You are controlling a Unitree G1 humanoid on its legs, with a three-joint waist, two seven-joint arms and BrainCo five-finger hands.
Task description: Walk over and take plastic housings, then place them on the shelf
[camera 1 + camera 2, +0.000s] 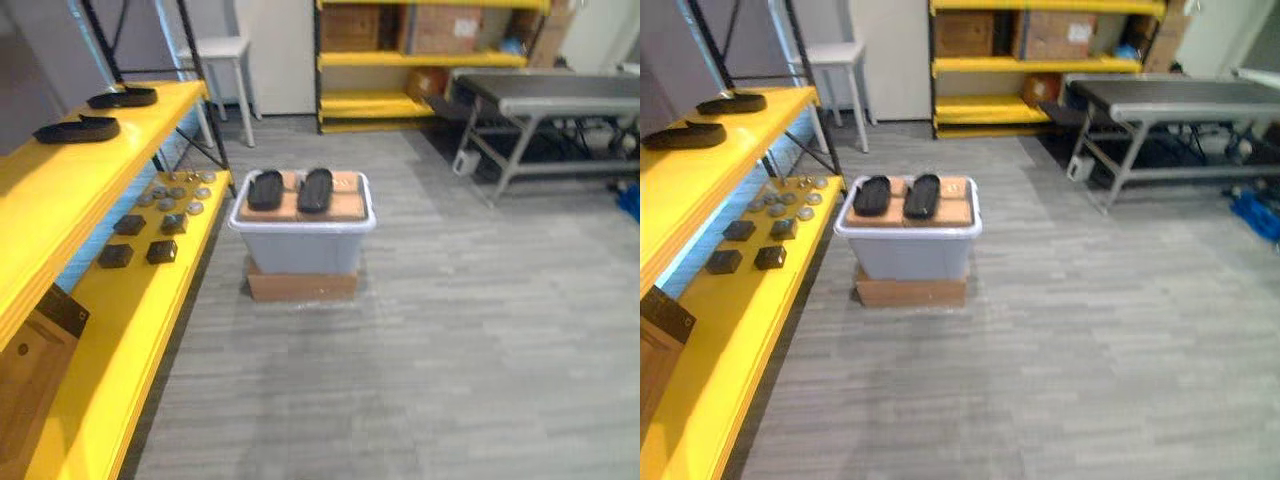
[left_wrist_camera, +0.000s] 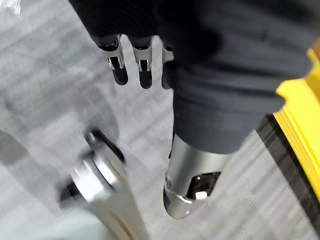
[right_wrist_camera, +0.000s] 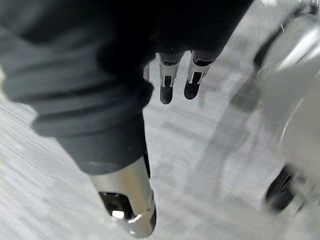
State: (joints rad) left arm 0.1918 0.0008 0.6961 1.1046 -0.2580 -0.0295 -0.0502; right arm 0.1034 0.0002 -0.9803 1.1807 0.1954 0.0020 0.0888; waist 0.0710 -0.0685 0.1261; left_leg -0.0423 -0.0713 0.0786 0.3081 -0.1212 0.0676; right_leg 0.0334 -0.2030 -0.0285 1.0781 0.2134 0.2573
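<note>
Black oval plastic housings (image 1: 265, 189), two, lie side by side on cardboard atop a grey white-rimmed plastic bin (image 1: 300, 250) on the floor ahead. Two more housings (image 1: 78, 129) rest on the yellow shelf (image 1: 45, 190).

Right eye view: same layout.

Left wrist view: left robot hand (image 2: 145, 70) hangs released, empty.

Right wrist view: right robot hand (image 3: 167, 85) likewise.

Seemingly half done; approach and pickup remain.

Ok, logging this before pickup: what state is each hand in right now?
Left hand: open, holding nothing.
Right hand: open, holding nothing.
</note>
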